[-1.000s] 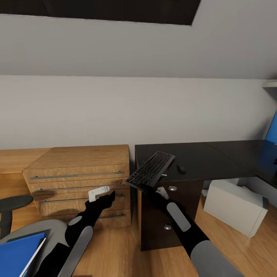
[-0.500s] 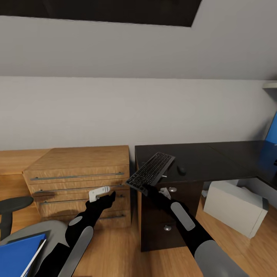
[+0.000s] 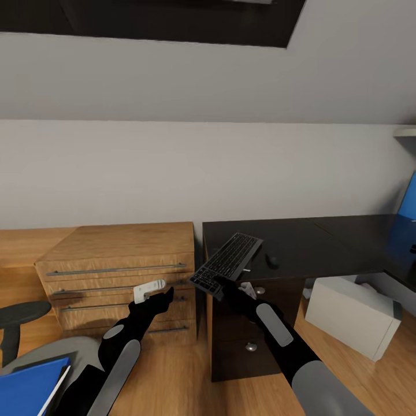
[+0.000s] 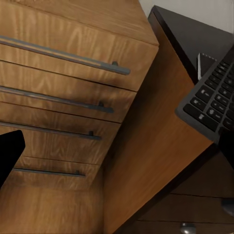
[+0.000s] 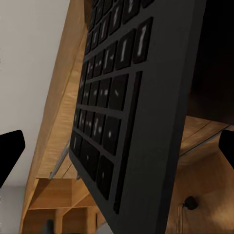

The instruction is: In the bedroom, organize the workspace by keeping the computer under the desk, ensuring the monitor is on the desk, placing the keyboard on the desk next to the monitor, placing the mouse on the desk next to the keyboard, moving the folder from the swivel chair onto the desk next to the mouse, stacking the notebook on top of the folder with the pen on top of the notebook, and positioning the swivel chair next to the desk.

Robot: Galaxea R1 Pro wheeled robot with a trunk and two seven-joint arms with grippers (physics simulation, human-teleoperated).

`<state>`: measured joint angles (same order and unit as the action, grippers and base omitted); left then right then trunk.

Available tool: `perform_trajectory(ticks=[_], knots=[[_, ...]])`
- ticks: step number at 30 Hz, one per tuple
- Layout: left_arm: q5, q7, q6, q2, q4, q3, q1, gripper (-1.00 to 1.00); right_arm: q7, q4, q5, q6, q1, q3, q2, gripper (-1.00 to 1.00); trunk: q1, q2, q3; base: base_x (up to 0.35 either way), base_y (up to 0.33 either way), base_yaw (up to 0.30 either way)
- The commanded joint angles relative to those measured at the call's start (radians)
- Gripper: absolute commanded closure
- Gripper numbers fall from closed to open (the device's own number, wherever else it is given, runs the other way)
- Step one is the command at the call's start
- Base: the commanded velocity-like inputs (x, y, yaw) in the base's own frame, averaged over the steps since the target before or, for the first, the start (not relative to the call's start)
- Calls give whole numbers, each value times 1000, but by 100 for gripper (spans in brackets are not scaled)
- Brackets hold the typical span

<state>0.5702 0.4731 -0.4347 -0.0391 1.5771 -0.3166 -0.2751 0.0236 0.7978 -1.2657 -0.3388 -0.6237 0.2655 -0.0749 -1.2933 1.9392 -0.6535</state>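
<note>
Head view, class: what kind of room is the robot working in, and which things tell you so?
Probably an attic bedroom or home office: a sloped ceiling runs overhead, a glossy black desk stands beside a light-wood drawer chest, and the right gripper is open beside a keyboard on the desk.

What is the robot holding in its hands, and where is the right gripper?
The right gripper is open and empty beside the near short end of the keyboard, tilted over the desk corner. The left gripper holds nothing.

Right gripper was open beside the near end of the keyboard, tilted over the desk corner at mid-frame. Mouse sat just right of it, blue folder bottom left on the swivel chair.
</note>
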Motion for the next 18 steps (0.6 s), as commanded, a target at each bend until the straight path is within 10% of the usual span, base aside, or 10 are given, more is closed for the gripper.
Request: perform_trajectory(ticks=[1, 18], knots=[[10, 10, -1, -1, 1, -2, -1, -100, 2, 0, -6, -2, -1, 1, 0, -100, 0, 1, -1, 0, 0, 0], [9, 10, -1, -1, 1, -2, -1, -100, 4, -2, -3, -2, -1, -2, 1, -100, 0, 1, -1, 0, 0, 0]])
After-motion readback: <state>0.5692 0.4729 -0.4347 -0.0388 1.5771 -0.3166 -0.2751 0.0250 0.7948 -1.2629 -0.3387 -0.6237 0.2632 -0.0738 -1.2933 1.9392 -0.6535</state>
